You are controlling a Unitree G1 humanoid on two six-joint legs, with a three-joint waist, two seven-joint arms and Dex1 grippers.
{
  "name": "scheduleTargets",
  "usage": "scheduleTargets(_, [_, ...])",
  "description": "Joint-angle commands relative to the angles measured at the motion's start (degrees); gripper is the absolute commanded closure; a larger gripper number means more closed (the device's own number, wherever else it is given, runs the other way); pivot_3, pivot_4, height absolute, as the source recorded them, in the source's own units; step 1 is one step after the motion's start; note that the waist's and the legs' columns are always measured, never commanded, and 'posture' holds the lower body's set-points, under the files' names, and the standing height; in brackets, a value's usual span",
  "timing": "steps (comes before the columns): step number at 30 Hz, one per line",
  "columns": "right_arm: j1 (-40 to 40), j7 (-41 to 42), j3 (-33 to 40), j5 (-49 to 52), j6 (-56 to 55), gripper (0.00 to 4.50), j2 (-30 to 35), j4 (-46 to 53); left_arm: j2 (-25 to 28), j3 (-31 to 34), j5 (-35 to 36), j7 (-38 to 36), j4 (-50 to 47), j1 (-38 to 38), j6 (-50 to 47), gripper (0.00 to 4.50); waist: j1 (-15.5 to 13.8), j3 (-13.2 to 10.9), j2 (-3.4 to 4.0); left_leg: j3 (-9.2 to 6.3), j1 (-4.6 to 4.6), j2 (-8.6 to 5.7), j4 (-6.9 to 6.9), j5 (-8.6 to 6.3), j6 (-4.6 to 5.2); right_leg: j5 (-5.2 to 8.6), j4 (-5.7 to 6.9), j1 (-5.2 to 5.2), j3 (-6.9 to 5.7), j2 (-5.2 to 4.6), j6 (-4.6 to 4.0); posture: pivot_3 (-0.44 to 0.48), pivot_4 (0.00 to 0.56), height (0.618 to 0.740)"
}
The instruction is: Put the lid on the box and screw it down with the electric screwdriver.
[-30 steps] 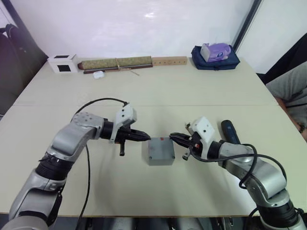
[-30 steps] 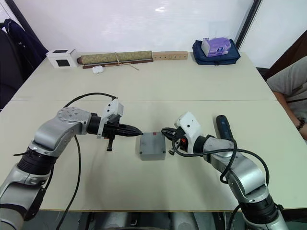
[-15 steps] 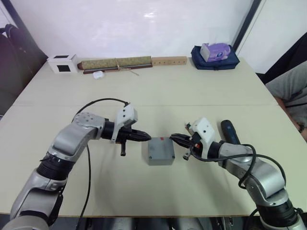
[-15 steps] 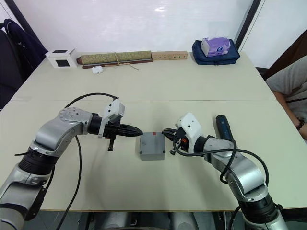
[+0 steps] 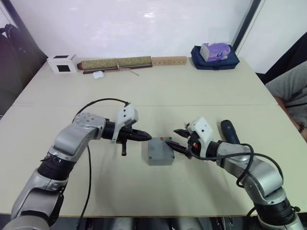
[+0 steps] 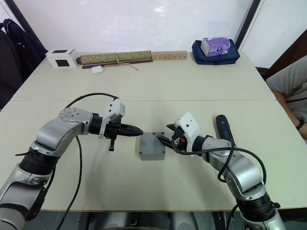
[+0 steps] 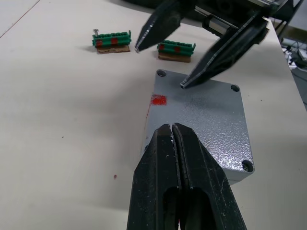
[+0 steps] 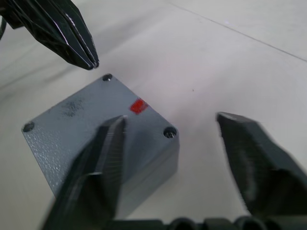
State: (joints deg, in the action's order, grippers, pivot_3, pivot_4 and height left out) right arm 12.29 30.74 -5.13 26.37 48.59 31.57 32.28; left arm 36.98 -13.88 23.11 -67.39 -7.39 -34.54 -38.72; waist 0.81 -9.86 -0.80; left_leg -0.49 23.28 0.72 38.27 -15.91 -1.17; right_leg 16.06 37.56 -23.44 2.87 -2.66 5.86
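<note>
The grey box (image 5: 160, 152) stands mid-table with the lid (image 7: 201, 120) seated on it; the top face shows corner screw holes and a red mark. My left gripper (image 5: 147, 138) is shut, empty, its tip at the box's left edge. At the box's right side my right gripper (image 5: 173, 138) is open, one fingertip (image 7: 184, 85) over the lid's top and the other off past the edge. The electric screwdriver (image 5: 230, 132), black and blue, lies on the table beside my right forearm.
Two green strips (image 7: 111, 40) lie on the table just right of the box. Along the far edge are a white box (image 5: 63, 63), a long roll (image 5: 115, 63), a wooden bar (image 5: 169, 61) and a blue bag (image 5: 215, 56). A person (image 5: 290, 91) sits at the right.
My right gripper has opened from shut and edged toward the box, one finger now over the lid. The left gripper and the box have not moved.
</note>
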Motion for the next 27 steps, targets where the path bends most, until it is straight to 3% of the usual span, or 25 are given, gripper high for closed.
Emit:
scheduleTargets(1, [0.13, 0.02, 4.51, 3.20, 1.28, 0.86, 0.17, 2.83, -0.62, 0.75, 0.77, 0.20, -1.34, -1.05, 0.30, 4.50, -0.01, 0.00, 0.00, 0.00, 0.00, 0.00, 0.00, 0.00, 0.00, 0.00, 0.00, 0.00, 0.00, 0.00, 0.00, 0.000, 0.150, 0.740])
scheduleTargets(4, [1.59, -2.38, 14.45, 8.72, 6.63, 0.86, 0.51, 3.28, -1.76, 1.37, 2.12, -0.40, -1.52, -2.87, -0.18, 4.50, -0.20, 0.00, 0.00, 0.00, 0.01, 0.00, 0.00, 0.00, 0.00, 0.00, 0.00, 0.00, 0.00, -0.02, 0.00, 0.000, 0.150, 0.740])
scheduleTargets(7, [5.29, -7.77, 21.69, 7.78, 16.68, 0.86, 4.18, -0.52, -2.17, -0.66, 0.53, -1.53, -1.16, -4.57, 2.17, 4.50, -0.12, 0.00, -0.01, 0.00, 0.03, -0.02, 0.02, 0.00, 0.00, -0.01, 0.00, 0.01, -0.01, -0.05, 0.01, 0.000, 0.150, 0.740])
scheduleTargets(9, [9.32, -10.04, 28.63, 8.04, 29.12, 0.22, 7.52, -4.68, -3.54, -1.56, 1.10, -2.29, -1.63, -5.93, 2.81, 4.50, -0.22, 0.00, 0.00, 0.01, 0.02, -0.02, 0.02, 0.00, 0.00, -0.01, 0.00, 0.01, -0.01, -0.05, 0.01, 0.000, 0.150, 0.740])
scheduleTargets(11, [11.35, -8.97, 31.72, 8.97, 37.09, 0.04, 11.54, -6.31, -4.50, -2.24, 1.33, -3.06, -2.06, -6.80, 3.50, 4.50, -0.38, -0.01, 0.01, 0.01, 0.03, -0.05, 0.02, 0.00, -0.01, -0.01, 0.00, 0.02, -0.01, -0.09, 0.00, 0.000, 0.150, 0.740])
scheduleTargets(19, [4.58, -0.80, 30.19, 17.12, 43.91, 0.04, 30.72, -13.14, -6.14, -4.48, 0.78, -5.84, -2.90, -7.69, 6.35, 4.50, 0.18, 0.00, 0.05, 0.12, 0.01, -0.01, -0.09, 0.00, 0.01, 0.00, -0.07, -0.02, 0.05, -0.01, -0.02, 0.000, 0.150, 0.740])
scheduleTargets(22, [4.75, -0.41, 29.01, 19.49, 43.91, 0.04, 32.42, -16.49, -6.11, -5.39, 0.23, -6.15, -3.65, -7.48, 7.33, 4.50, 0.31, 0.00, 0.04, 0.15, -0.04, -0.01, -0.07, 0.00, 0.01, 0.00, -0.04, 0.02, 0.10, 0.00, 0.00, 0.000, 0.150, 0.740])
scheduleTargets(27, [6.41, 1.65, 21.07, 21.45, 43.91, 0.04, 34.22, -19.80, -6.39, -5.73, 0.15, -5.24, -5.09, -6.53, 7.18, 4.50, 0.13, 0.00, 0.04, 0.14, -0.02, 0.00, -0.05, 0.00, 0.01, 0.00, -0.05, 0.01, 0.09, 0.02, 0.00, 0.000, 0.150, 0.740])
